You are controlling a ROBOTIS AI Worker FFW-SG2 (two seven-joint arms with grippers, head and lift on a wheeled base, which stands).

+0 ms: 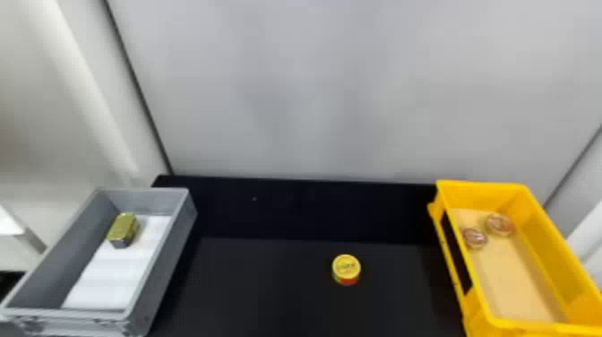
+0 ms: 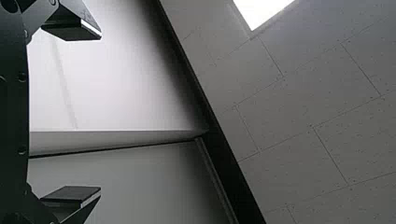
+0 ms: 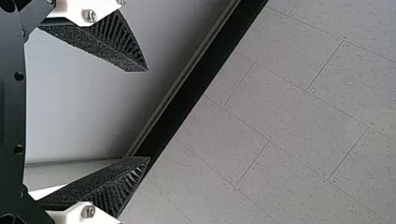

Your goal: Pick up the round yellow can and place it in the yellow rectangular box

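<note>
The round yellow can (image 1: 346, 268) stands upright on the black table, right of its middle, with a yellow lid and some red low on its side. To its right is the yellow rectangular box (image 1: 488, 309), a separate open-topped bin. In the left wrist view my left gripper (image 2: 100, 113) is open, facing wall and ceiling with nothing between its fingers. My right gripper (image 3: 148, 114) is likewise open and holds nothing in the right wrist view, wall and ceiling beyond it.
Two small round reddish items (image 1: 500, 224) lie at the back of the yellow box. A grey bin (image 1: 163, 251) on the left holds a gold-green block (image 1: 123, 230) on a white sheet. Behind the black table (image 1: 268, 287) rises a pale wall.
</note>
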